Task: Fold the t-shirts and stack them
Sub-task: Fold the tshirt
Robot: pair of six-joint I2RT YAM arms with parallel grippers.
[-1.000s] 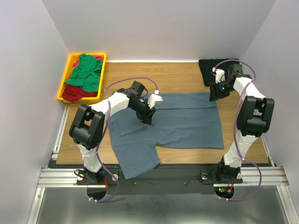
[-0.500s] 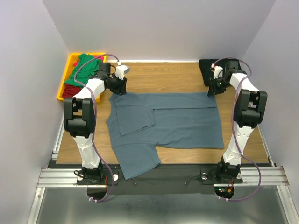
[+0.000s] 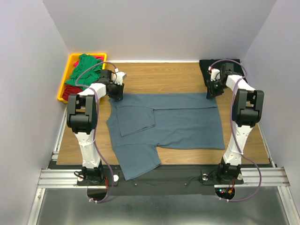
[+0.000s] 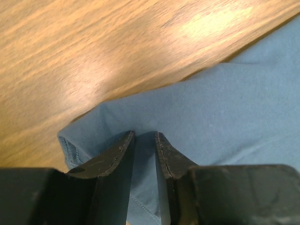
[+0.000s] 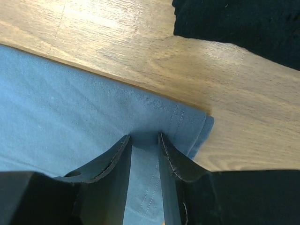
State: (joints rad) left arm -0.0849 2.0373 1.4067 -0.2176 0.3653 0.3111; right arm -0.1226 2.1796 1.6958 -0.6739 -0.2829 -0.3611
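Note:
The slate blue-grey t-shirt (image 3: 178, 122) lies spread flat on the wooden table, with one sleeve folded in over its left part. My left gripper (image 3: 117, 91) is at its far left corner, jaws nearly together with a fold of the cloth (image 4: 225, 108) pinched between them (image 4: 144, 136). My right gripper (image 3: 212, 90) is at the far right corner, jaws closed on the hemmed edge (image 5: 70, 93) in the same way (image 5: 144, 137). The black t-shirt (image 3: 205, 70) lies at the far right, and shows in the right wrist view (image 5: 243, 23). The green t-shirt (image 3: 86, 70) and red t-shirt (image 3: 72, 93) are heaped in the tray.
The yellow plastic tray (image 3: 70, 63) stands at the far left corner of the table. White walls close in the table on three sides. The shirt's near sleeve hangs over the table's front edge (image 3: 136, 166).
My left arm swung from the middle of the shirt out to its far left corner and came down on it. My right gripper shifted slightly to the far right corner.

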